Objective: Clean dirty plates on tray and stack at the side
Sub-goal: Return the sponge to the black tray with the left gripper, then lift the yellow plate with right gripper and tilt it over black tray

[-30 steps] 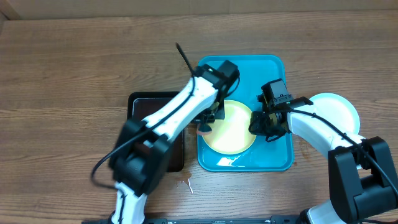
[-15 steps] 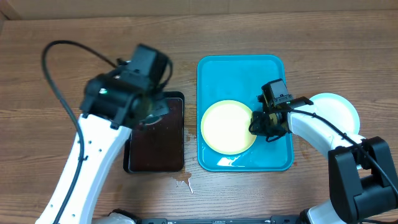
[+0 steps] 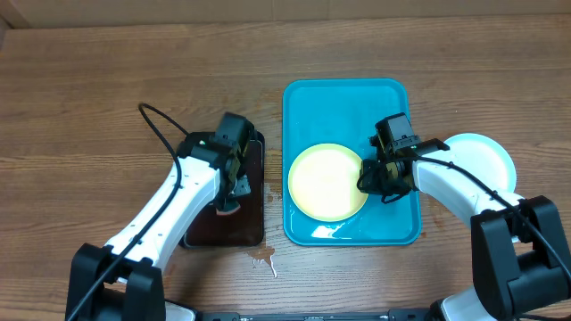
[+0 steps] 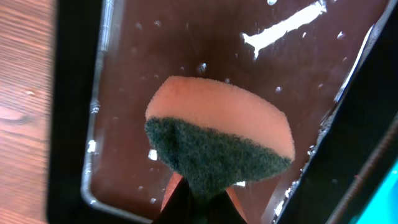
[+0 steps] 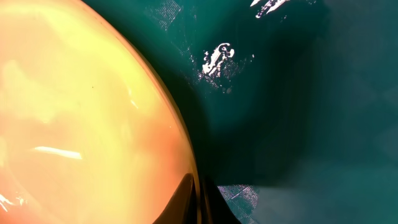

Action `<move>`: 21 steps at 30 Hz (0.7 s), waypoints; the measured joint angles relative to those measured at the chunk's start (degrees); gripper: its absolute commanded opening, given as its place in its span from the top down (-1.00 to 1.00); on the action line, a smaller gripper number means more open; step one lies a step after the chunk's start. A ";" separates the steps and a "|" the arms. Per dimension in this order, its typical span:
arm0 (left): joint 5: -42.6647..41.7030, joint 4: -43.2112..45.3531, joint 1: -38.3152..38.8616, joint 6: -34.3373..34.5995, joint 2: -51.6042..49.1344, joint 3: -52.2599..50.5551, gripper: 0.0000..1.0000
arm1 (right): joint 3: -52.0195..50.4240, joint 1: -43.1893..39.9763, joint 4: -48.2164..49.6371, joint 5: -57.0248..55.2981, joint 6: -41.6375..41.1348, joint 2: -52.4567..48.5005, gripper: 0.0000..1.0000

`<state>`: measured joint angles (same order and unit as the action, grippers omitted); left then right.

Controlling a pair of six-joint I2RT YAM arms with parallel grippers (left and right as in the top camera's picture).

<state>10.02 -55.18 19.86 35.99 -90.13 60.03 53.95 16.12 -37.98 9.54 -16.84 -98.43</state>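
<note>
A pale yellow-green plate (image 3: 326, 182) lies on the turquoise tray (image 3: 343, 98). My right gripper (image 3: 368, 181) is shut on that plate's right rim; in the right wrist view the fingers (image 5: 200, 199) pinch the rim of the plate (image 5: 81, 118). A light plate (image 3: 486, 159) lies on the table right of the tray, partly hidden by the right arm. My left gripper (image 3: 230, 198) is shut on a sponge (image 4: 217, 140), pink with a dark green scouring side, held over the black tray of dark liquid (image 3: 250, 223).
The black tray (image 4: 124, 74) stands just left of the turquoise tray. A small wet spot (image 3: 263, 261) marks the wooden table in front of them. A cardboard wall (image 3: 268, 9) runs along the back edge.
My left arm has swung from the yellow-green plate leftwards and down over the black tray, carrying the sponge. The right arm and the plate have not moved.
</note>
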 measured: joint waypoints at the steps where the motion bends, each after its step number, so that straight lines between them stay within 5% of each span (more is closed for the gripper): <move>1: -0.26 1.68 0.00 -0.33 0.00 -0.87 0.71 | 0.00 0.00 0.02 -0.02 -0.02 0.00 0.92; 9: -1.49 3.67 0.00 -2.56 -0.11 -1.29 0.56 | 0.04 0.00 -0.26 -0.04 -0.02 0.00 0.92; 14: -2.21 -5.73 -1.60 -3.39 -0.26 3.39 0.45 | 1.66 0.00 -5.88 -0.83 0.09 0.17 0.92; 19: -2.82 -15.52 -6.97 -3.89 0.66 16.33 -0.20 | 7.93 0.66 -15.45 -2.95 1.95 2.80 0.92; 21: -3.45 -20.28 -10.93 -4.66 2.40 25.57 -0.77 | 14.51 2.67 -20.13 -5.46 2.71 4.76 0.92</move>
<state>6.57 -75.46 8.93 31.33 -87.72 85.60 68.47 18.79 -58.11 4.08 -14.13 -93.67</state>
